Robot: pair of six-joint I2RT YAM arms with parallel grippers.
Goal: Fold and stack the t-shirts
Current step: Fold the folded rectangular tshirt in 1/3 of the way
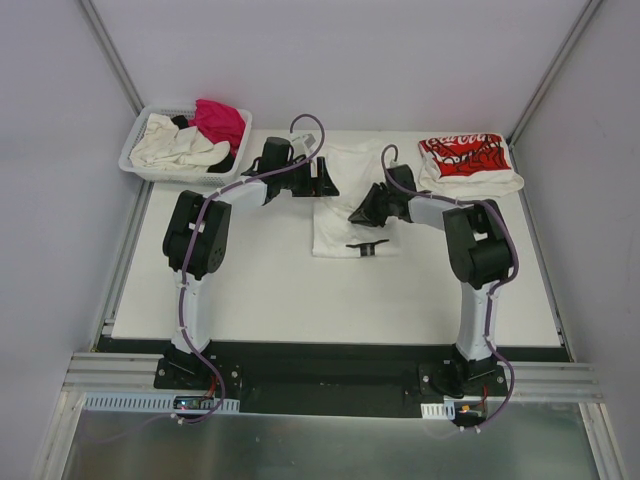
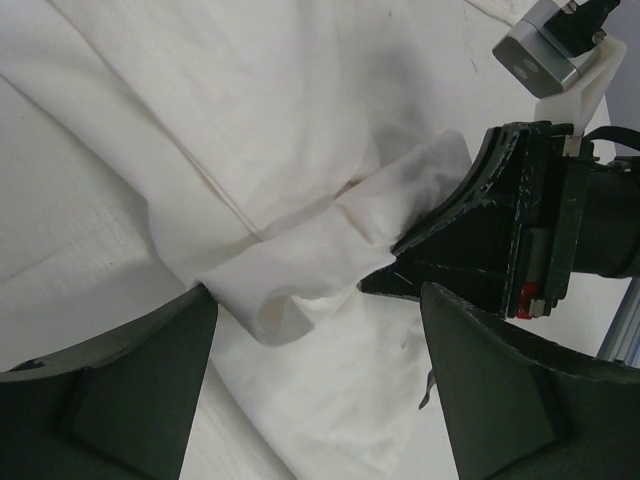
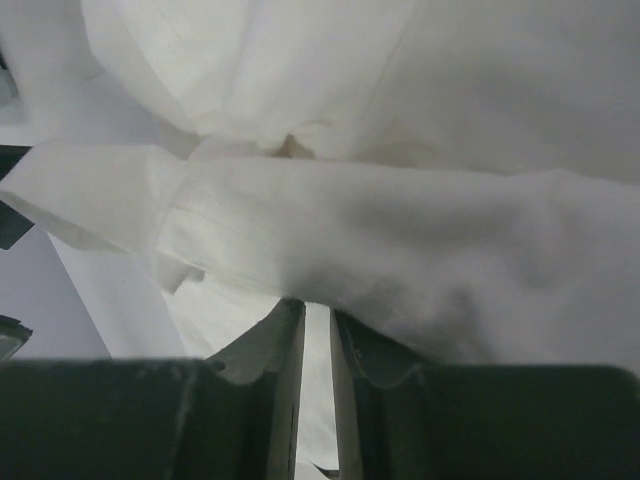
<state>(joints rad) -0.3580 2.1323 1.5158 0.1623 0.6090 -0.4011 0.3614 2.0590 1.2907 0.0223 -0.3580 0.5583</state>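
Note:
A large white t-shirt with black print lies on the middle of the table, partly folded. My right gripper is shut on a raised fold of it, and the cloth drapes over its fingertips. In the left wrist view that black gripper holds the fold up off the shirt. My left gripper hovers open just left of it, with its fingers wide on either side of the lifted fold and not touching it. A folded white t-shirt with red print lies at the back right.
A white slotted basket stands at the back left, holding cream, magenta and black shirts. White walls enclose the table on three sides. The two grippers are close together over the shirt.

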